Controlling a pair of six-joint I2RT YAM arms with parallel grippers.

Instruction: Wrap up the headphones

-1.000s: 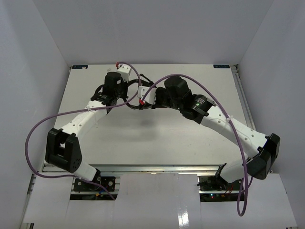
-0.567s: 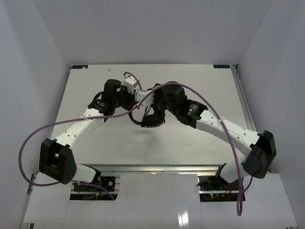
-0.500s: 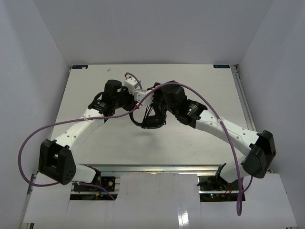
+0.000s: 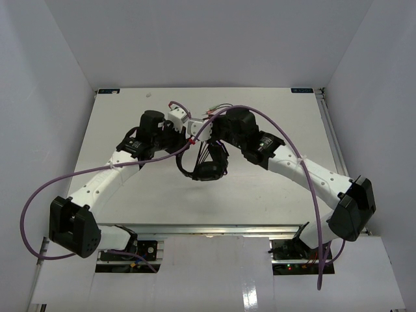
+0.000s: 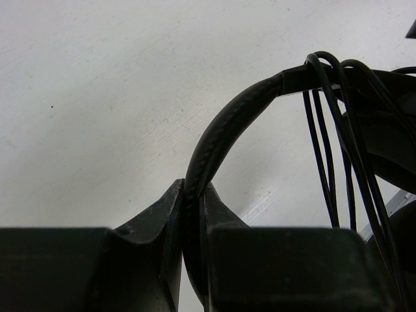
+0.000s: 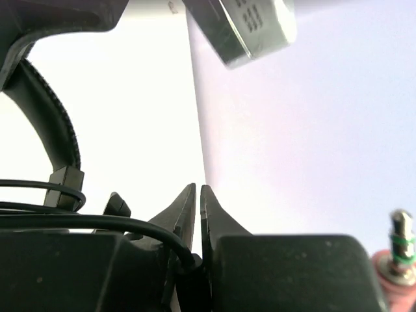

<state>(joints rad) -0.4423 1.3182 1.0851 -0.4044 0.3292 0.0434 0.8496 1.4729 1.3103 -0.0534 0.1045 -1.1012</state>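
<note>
- My left claw (image 5: 193,192) is clamped on the padded headband (image 5: 227,127) of the headphones (image 4: 207,170). They seem to hang just above the middle of the worktop (image 4: 260,201), with one earcup lowest.
- My right claw (image 6: 197,195) is pinched together on the thin cable (image 6: 97,222). A pink and green plug (image 6: 400,250) pokes out at 3 o'clock of it in the right wrist view.
- In the left wrist view, several cable strands cross the headband at 1 o'clock. I judge the winding well under way, with only a short tail left.
- Next I should carry that tail round the band again, keeping it taut. Then the plug end needs tucking in, so the loops cannot slip off.
</note>
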